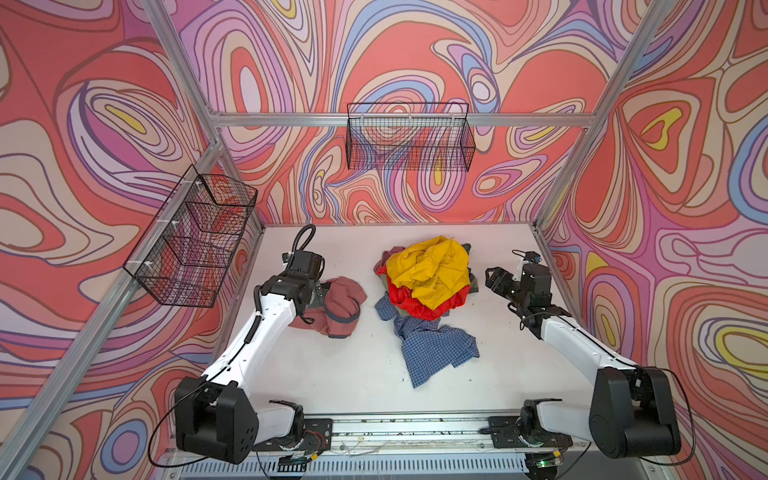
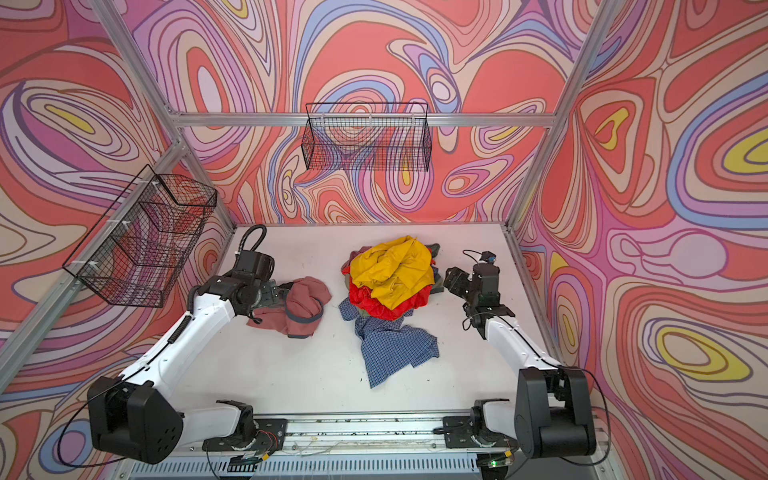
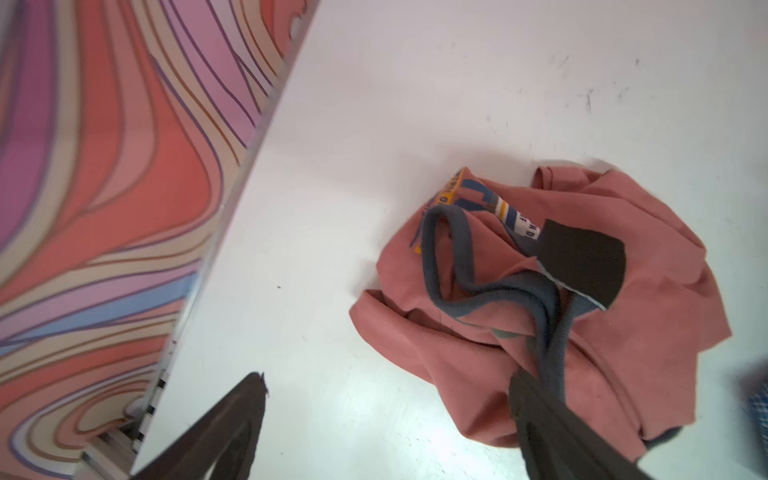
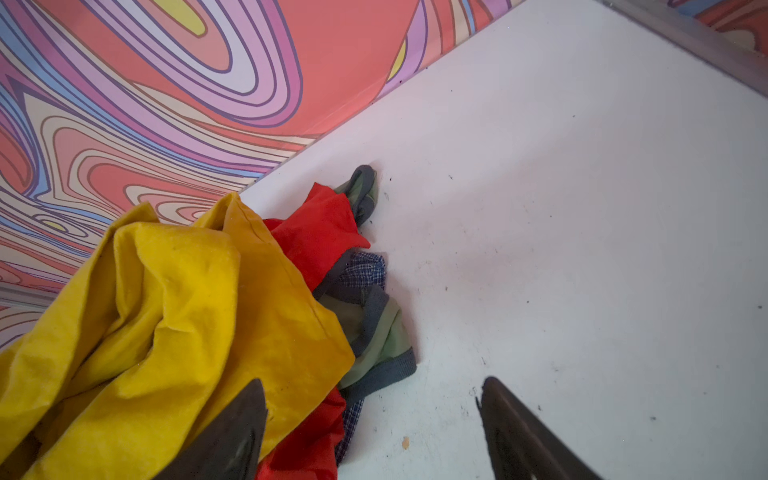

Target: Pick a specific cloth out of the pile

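Note:
The cloth (image 1: 343, 305) (image 2: 305, 303), dusty pink with dark grey-blue trim, lies crumpled on the white table to the left of the pile (image 1: 428, 278) (image 2: 390, 274), apart from it. My left gripper (image 3: 386, 382) is open just over the cloth's (image 3: 436, 332) edge, with one finger above the fabric and nothing between the jaws. In both top views the left gripper (image 1: 321, 291) (image 2: 276, 293) sits at the cloth's left side. My right gripper (image 1: 496, 279) (image 2: 453, 281) (image 4: 374, 395) hangs open and empty at the pile's (image 4: 187, 311) right edge.
The pile has a mustard-yellow garment on top, a red one (image 1: 409, 301) under it, a blue checked shirt (image 1: 432, 345) spread toward the front and a green piece with grey trim (image 4: 374, 332). Black wire baskets hang on the back wall (image 1: 409, 137) and the left wall (image 1: 195, 237).

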Robot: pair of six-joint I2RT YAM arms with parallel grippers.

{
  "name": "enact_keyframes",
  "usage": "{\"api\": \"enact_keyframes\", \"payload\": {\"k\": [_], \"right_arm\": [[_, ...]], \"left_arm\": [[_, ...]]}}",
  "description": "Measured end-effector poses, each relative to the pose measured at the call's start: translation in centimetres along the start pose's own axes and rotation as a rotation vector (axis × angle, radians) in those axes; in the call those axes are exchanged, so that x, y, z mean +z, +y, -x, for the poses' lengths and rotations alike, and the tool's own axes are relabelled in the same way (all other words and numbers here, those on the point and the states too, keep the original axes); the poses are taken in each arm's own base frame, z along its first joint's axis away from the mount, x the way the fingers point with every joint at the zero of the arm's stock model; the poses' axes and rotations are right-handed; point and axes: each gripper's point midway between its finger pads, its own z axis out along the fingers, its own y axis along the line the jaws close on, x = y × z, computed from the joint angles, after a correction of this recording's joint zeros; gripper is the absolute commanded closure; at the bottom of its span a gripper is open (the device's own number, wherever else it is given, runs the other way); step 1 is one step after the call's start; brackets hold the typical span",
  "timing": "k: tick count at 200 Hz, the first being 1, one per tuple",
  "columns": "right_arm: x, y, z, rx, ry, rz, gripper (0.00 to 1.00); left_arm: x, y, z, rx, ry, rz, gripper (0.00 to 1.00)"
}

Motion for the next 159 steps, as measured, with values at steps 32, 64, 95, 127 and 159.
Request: {"api": "enact_keyframes", "payload": {"k": [32, 64, 95, 127, 159], "right_arm": [[-0.4, 0.3, 0.7, -0.043, -0.015, 0.0, 0.14], [-1.0, 0.5, 1.1, -0.085, -0.027, 0.001, 0.13], [-1.1, 0.6, 1.3, -0.11, -0.026, 0.0, 0.13], [-1.2, 0.6, 1.2, -0.122, -0.018, -0.003, 0.13], [-1.2, 0.5, 1.1, -0.131, -0.016, -0.004, 0.13]], "left_arm": [[-2.6, -4.0, -0.1, 0.222, -0.108, -0.07, 0.0], [-3.0, -8.6, -1.6, 0.471, -0.113, -0.182, 0.0], [-2.4, -12.1, -4.4, 0.688, -0.058, -0.272, 0.0], [-0.9, -13.3, -6.2, 0.806, 0.003, -0.291, 0.0], [1.2, -13.8, -8.0, 0.876, 0.076, -0.27, 0.0]]}}
